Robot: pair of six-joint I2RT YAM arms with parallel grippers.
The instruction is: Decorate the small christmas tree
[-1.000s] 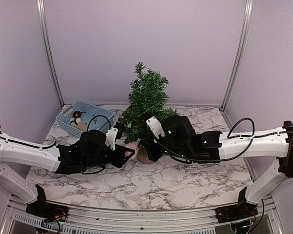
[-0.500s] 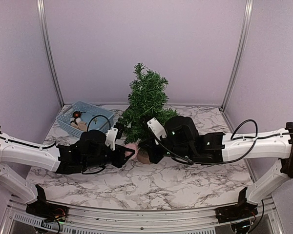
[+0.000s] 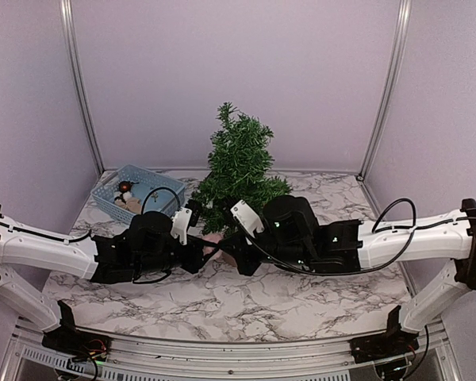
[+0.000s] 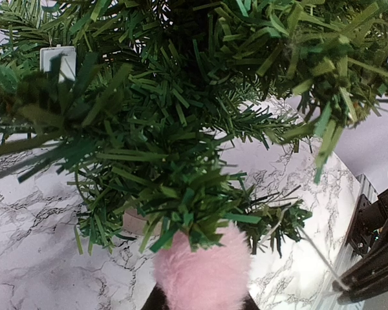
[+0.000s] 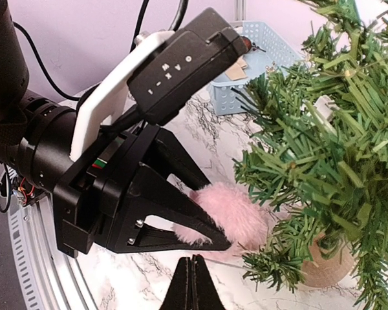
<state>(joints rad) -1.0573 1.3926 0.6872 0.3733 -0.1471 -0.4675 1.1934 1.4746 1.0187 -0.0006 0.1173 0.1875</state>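
The small christmas tree (image 3: 239, 163) stands upright, dark green and bristly.

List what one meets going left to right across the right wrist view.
left gripper → pink pompom held in it → small christmas tree. The blue basket behind overlaps these, so it is left out.
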